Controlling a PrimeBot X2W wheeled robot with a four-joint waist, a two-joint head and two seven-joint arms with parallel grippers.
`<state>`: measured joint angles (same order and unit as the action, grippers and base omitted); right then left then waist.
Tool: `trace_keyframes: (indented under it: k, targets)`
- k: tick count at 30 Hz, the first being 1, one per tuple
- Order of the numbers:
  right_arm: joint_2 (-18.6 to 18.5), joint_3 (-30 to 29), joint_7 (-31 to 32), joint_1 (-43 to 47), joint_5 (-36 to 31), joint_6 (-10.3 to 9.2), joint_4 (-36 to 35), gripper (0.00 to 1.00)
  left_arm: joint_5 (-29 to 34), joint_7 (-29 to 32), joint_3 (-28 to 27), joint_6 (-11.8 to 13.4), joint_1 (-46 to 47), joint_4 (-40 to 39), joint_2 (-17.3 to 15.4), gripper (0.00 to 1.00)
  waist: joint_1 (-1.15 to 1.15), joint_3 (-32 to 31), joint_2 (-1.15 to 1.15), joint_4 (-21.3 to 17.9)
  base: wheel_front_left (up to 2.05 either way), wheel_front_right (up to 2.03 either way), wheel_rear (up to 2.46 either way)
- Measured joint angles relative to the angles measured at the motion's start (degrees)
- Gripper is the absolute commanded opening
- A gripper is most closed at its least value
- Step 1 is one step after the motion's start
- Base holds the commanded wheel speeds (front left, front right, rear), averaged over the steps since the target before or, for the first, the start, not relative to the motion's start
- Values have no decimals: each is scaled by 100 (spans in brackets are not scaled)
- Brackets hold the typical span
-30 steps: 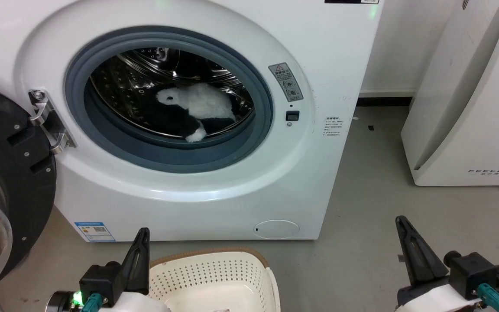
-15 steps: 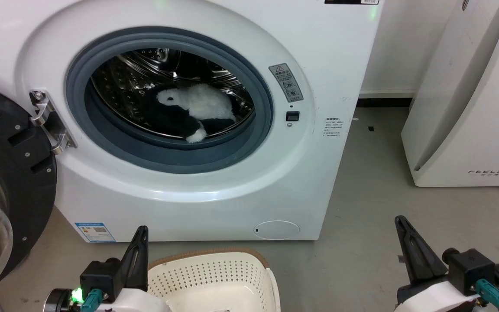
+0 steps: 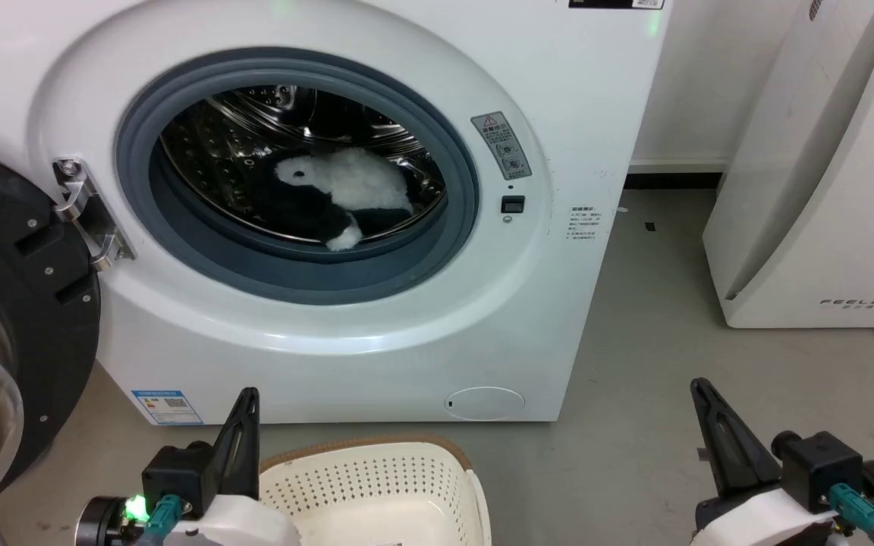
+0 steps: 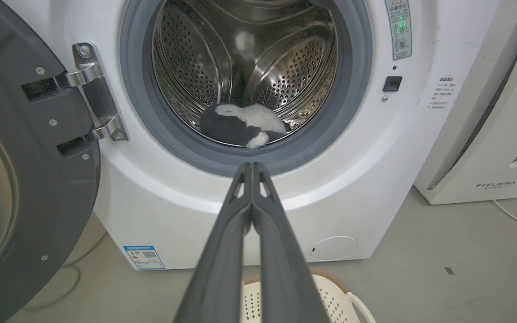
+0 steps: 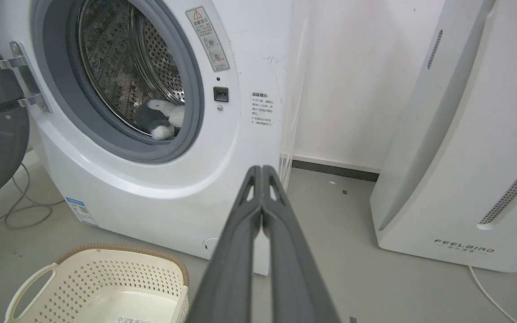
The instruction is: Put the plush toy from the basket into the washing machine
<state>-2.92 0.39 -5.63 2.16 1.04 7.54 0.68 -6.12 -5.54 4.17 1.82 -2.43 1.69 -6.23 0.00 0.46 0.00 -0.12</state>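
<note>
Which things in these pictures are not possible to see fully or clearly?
- Plush toy: right wrist view, its right part lies behind the grey gasket of the washing machine.
- Basket: head view, near part cut off by the bottom edge; left wrist view, mostly behind the left hand.
- Door: head view, glass cut off by the left edge.
- Warning sticker: head view, print too small to read.

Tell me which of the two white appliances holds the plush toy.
The washing machine, left of the slanted FEELBIRD appliance: the plush toy lies inside it.
</note>
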Motion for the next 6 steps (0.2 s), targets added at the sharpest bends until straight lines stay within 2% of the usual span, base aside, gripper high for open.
trace_keyframes:
  k: [6]
  targets:
    - [0,-3,59,-4,-1,0,-9,0,60,57,-54,-7,14,-18,31,0,0,-6,0,2,0,0,0]
